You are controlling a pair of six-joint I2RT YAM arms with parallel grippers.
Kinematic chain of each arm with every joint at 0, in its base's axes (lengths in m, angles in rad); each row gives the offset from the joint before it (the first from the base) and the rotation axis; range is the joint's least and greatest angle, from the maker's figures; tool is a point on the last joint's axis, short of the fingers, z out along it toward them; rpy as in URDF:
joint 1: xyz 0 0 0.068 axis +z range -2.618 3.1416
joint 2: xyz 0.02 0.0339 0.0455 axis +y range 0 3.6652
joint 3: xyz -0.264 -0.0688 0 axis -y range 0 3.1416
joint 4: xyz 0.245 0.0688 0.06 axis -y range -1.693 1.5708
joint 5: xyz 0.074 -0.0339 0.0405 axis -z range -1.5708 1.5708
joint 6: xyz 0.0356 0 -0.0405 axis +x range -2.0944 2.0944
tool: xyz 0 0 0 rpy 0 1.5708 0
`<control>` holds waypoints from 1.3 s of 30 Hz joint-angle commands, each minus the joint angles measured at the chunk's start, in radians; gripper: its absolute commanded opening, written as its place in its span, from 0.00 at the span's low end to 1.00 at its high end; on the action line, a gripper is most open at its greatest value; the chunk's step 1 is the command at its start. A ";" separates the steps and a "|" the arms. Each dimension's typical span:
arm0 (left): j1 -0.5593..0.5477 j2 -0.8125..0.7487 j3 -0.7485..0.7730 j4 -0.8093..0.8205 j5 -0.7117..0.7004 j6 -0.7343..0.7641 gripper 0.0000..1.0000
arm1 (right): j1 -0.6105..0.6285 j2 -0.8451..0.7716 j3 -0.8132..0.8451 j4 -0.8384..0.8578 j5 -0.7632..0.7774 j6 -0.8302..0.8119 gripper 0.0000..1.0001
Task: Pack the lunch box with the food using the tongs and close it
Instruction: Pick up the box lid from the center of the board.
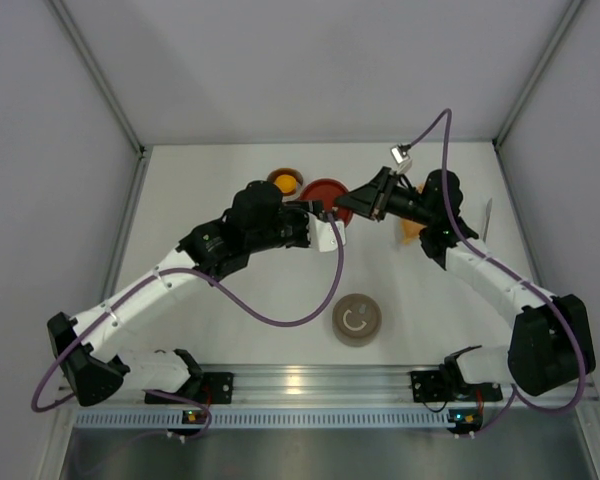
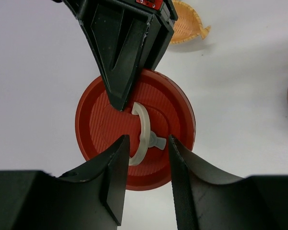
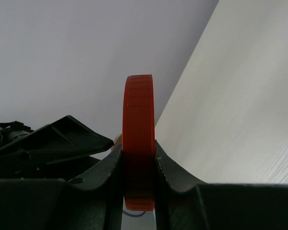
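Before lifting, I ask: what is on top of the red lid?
A white arched handle at the red lid's centre. The right pincer, gripping the rim, hides one edge.

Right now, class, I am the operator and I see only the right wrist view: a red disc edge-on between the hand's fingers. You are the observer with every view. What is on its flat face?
Observer: The left wrist view shows the red lid face-on, with a white ring handle at its centre.
Operator: Is anything near that handle?
Observer: Yes. The left hand is open over it, with one finger on each side of the handle, not closed on it.
Operator: Where is the food?
Observer: In the top view, a round orange-yellow lump shows just beside the lid, on the left arm's side.
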 commanded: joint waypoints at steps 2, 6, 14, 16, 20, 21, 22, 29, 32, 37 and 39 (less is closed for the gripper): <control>-0.014 0.010 0.001 0.060 0.015 0.027 0.40 | 0.033 0.001 0.005 0.095 -0.007 0.012 0.00; -0.014 0.018 -0.001 0.058 0.015 0.024 0.35 | 0.038 -0.010 -0.005 0.100 -0.011 0.012 0.00; -0.014 0.030 -0.010 0.041 -0.015 0.046 0.33 | 0.043 -0.022 -0.017 0.118 -0.025 0.029 0.00; -0.014 0.031 -0.012 0.043 -0.026 0.053 0.32 | 0.043 -0.027 -0.020 0.118 -0.028 0.024 0.00; -0.014 0.015 -0.044 0.054 -0.043 0.073 0.32 | 0.053 -0.038 -0.017 0.109 -0.042 -0.006 0.00; -0.014 0.012 -0.059 0.061 -0.052 0.082 0.31 | 0.053 -0.042 -0.012 0.103 -0.045 -0.023 0.00; -0.014 0.008 -0.064 0.063 -0.057 0.085 0.31 | 0.056 -0.045 -0.012 0.094 -0.046 -0.029 0.00; -0.012 -0.001 -0.079 0.043 -0.069 0.094 0.30 | 0.064 -0.052 -0.011 0.075 -0.062 -0.055 0.00; -0.012 -0.005 -0.084 0.043 -0.089 0.099 0.27 | 0.064 -0.055 -0.006 0.046 -0.065 -0.083 0.00; -0.012 -0.005 -0.079 0.048 -0.103 0.091 0.12 | 0.067 -0.058 -0.014 0.029 -0.074 -0.106 0.00; -0.012 -0.002 -0.069 0.044 -0.107 0.079 0.05 | 0.072 -0.058 -0.012 0.020 -0.076 -0.118 0.00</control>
